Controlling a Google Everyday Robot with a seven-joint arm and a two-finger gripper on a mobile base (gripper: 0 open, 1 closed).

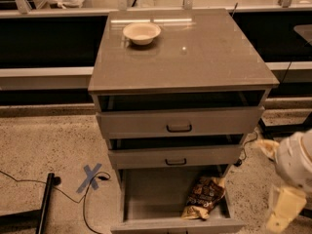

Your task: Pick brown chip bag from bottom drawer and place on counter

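The brown chip bag [204,197] lies in the right front part of the open bottom drawer [146,194], its pale end toward the drawer front. The counter [195,52] is the glossy grey-brown top of the cabinet. White and cream segments of my arm [294,165] show at the lower right, beside the cabinet and right of the bottom drawer. My gripper itself is in view at the frame's lower right edge.
A cream round bowl [141,32] stands at the back left of the counter. The two upper drawers [178,123] are slightly pulled out. A blue tape cross [90,176], a cable and a dark bar [44,199] lie on the speckled floor at left.
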